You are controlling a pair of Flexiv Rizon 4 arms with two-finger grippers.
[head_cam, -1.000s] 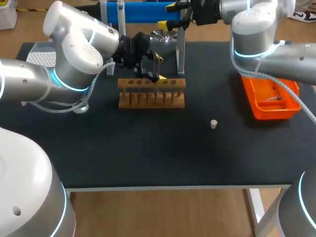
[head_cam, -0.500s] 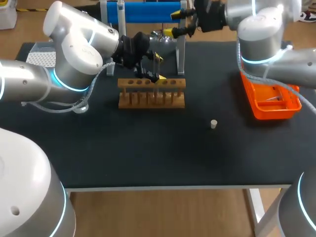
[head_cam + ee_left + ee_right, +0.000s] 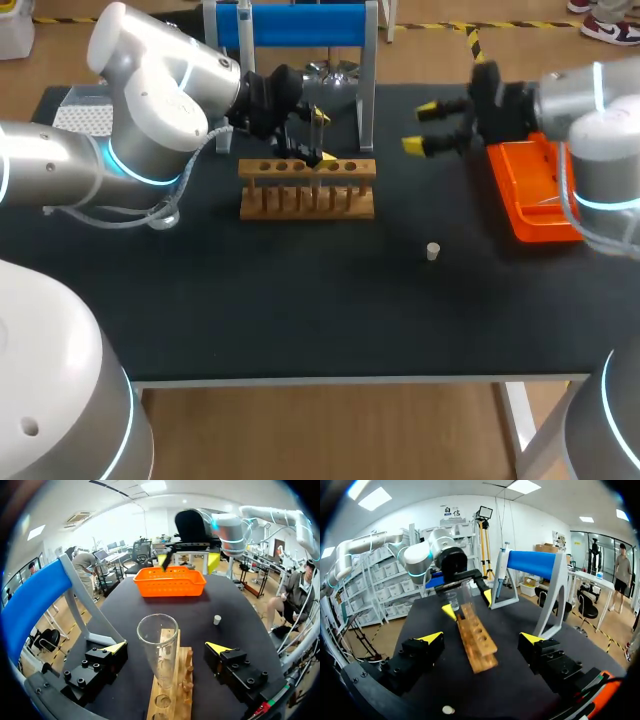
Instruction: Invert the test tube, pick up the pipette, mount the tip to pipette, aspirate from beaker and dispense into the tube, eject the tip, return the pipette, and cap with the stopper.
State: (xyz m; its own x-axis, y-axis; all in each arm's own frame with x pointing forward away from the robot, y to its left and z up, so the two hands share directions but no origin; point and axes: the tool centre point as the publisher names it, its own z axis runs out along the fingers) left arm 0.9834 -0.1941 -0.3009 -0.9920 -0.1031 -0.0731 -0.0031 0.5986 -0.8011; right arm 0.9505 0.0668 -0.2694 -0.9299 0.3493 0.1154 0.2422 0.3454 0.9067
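Tabletop [image 3: 300, 300] black: rack [image 3: 307, 190], stopper [image 3: 433, 251] (lying alone); left hand [image 3: 323, 136], right hand [image 3: 419, 127] both spread, gripping nothing.

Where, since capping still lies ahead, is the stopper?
In the head view the stopper lies alone on the table, right of middle, between the rack and the orange basket, nearer the front edge than both.

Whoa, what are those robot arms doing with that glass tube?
The left gripper sits open around the test tube, which stands mouth up in the wooden rack; its fingers are not touching the glass. The right gripper hovers open and empty over the table beside the orange basket. The little stopper lies on the table, so the tube is not capped yet.
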